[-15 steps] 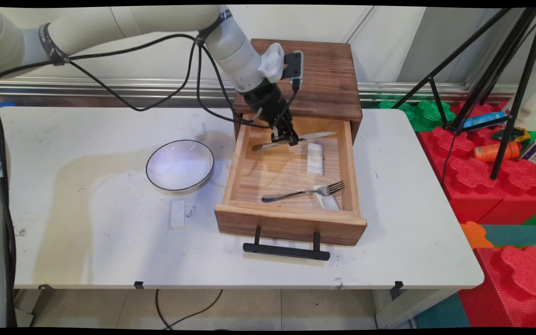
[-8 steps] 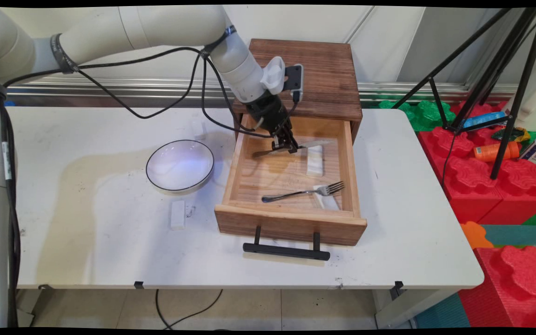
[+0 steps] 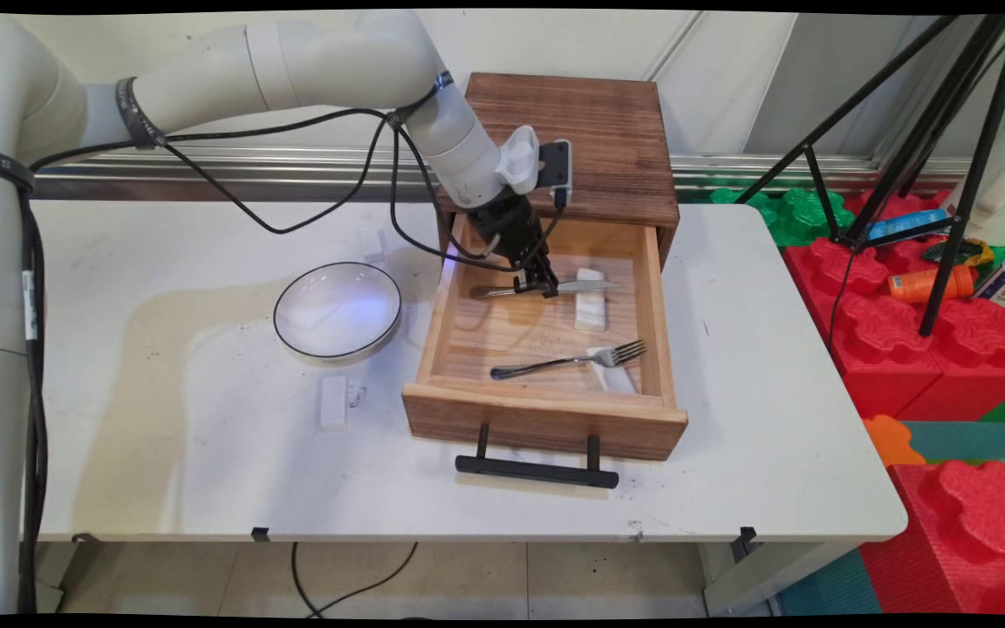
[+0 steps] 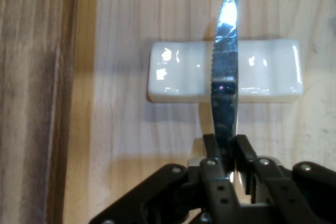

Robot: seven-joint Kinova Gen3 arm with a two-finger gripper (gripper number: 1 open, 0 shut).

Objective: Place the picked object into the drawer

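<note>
Knife held level inside the open wooden drawer, blade over the far white ceramic rest, handle pointing toward the drawer's left wall. Blade crossing the rest in the hand view, serrated edge to the left, tip reaching past it toward the drawer's wall; contact with the rest not discernible. Gripper clamped on the knife near where blade joins handle, fingers pressed to either side of the metal. Nearer the drawer front, fork lying with tines on a second white rest. Drawer pulled out of a dark wooden cabinet, black handle at its front. Left of drawer on white table: black-rimmed bowl, small white block in front of it
</note>
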